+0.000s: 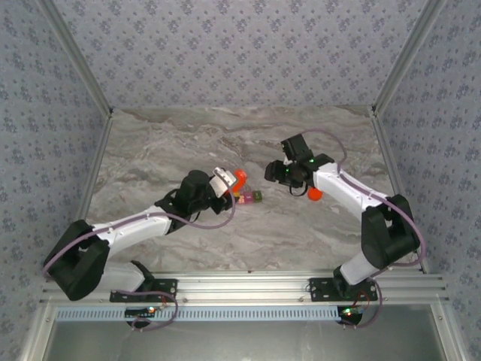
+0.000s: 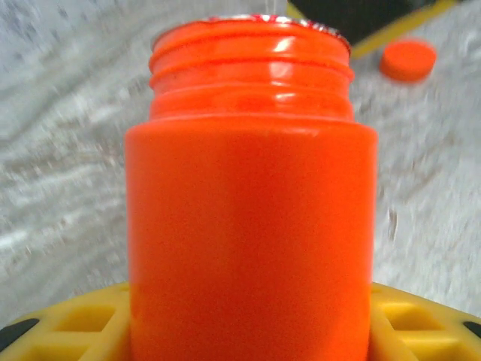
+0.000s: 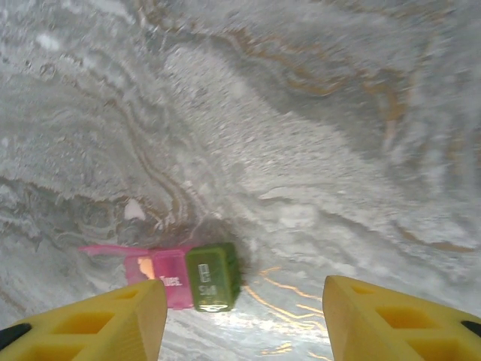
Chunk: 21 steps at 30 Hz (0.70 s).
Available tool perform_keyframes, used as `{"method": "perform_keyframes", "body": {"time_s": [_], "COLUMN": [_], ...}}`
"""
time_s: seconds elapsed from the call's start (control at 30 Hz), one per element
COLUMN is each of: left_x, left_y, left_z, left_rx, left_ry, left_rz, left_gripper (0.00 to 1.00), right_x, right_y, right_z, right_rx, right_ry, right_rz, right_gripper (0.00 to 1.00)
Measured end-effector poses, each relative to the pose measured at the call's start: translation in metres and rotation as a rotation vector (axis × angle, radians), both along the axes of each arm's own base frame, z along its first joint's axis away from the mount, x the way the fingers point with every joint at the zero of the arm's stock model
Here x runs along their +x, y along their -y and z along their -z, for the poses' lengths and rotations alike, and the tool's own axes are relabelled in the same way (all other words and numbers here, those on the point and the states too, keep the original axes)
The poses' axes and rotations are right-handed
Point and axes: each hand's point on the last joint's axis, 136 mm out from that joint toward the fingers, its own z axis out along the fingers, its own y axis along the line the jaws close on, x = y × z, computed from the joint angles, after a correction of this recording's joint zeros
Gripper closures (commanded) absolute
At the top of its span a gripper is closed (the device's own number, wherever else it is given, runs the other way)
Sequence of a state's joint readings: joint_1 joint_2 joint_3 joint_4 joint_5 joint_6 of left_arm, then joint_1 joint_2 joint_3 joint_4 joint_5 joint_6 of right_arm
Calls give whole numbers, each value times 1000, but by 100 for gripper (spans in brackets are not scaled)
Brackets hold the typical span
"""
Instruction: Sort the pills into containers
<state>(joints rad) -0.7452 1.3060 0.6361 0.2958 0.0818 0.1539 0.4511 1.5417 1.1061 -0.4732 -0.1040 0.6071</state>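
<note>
We see both arms reaching from their bases at the near edge toward the middle of the table. The left arm (image 1: 128, 226) folds back to its elbow at the far left, and its white forearm runs right and away from us to a black wrist. The left gripper (image 1: 231, 180) is clamped around an orange bottle (image 2: 252, 226), with a yellow finger (image 2: 79, 323) on each side of it. The right arm (image 1: 353, 199) rises to an elbow at the right, and its forearm slants left to the wrist. The right gripper (image 1: 272, 172) points down and left, its yellow fingers (image 3: 101, 323) spread apart with nothing between them.
</note>
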Motion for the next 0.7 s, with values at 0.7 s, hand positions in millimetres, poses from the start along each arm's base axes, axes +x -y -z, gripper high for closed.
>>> {"method": "perform_keyframes", "body": {"time_s": [0.7], "left_x": [7], "left_y": [5], "left_z": [-200], "left_rx": [-517], "left_ry": [398], "left_rz": [-12], "left_gripper": [100], "right_x": [-4], "right_y": [147], "right_z": [24], "right_rx": [-260], "right_ry": [-205], "right_rz": [212], "right_gripper": [14]}}
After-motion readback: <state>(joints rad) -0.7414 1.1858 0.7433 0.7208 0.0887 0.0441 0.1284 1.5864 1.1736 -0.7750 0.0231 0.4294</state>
